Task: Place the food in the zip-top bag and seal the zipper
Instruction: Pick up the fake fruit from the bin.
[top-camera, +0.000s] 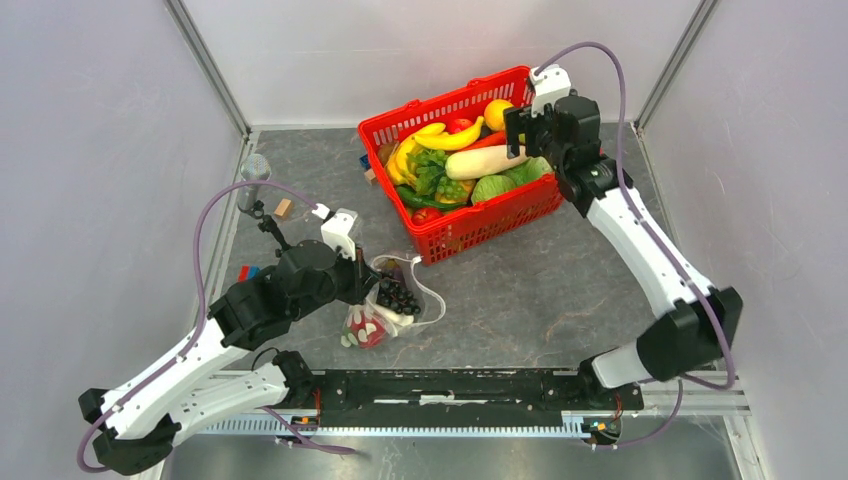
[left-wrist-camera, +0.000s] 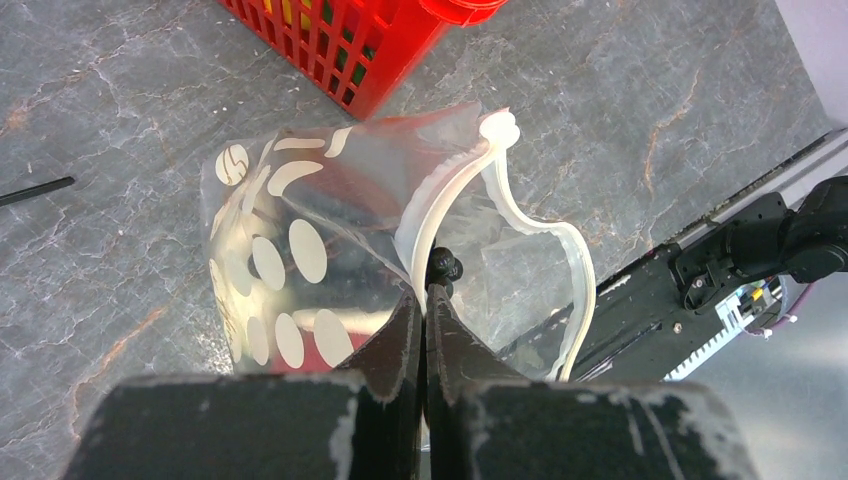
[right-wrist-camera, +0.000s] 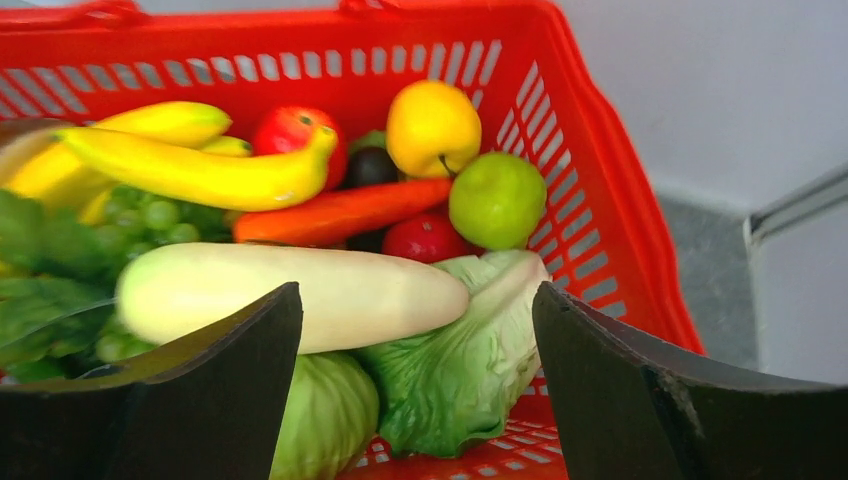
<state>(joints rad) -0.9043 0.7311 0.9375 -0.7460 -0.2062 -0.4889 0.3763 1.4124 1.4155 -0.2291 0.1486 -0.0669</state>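
Observation:
The clear dotted zip-top bag (top-camera: 400, 300) hangs from my left gripper left of centre; its mouth gapes open in the left wrist view (left-wrist-camera: 300, 240). Dark grapes (top-camera: 398, 296) and a red item (top-camera: 368, 330) are inside it. My left gripper (left-wrist-camera: 424, 290) is shut on the whitish zipper strip (left-wrist-camera: 440, 200) at the mouth's near edge. My right gripper (right-wrist-camera: 415, 290) is open and empty, hovering over the basket's right end, above the white radish (right-wrist-camera: 300, 295) and a green cabbage (right-wrist-camera: 470, 350). A yellow citrus (right-wrist-camera: 432, 125), a green round fruit (right-wrist-camera: 497, 198) and a red fruit (right-wrist-camera: 425, 238) lie behind.
The red basket (top-camera: 470, 225) stands at the back centre with bananas (right-wrist-camera: 200, 170), a carrot (right-wrist-camera: 340, 212) and leafy greens. Small blocks (top-camera: 283, 208) and a grey cylinder (top-camera: 255, 168) sit at the back left. A black rail (top-camera: 460, 390) runs along the near edge.

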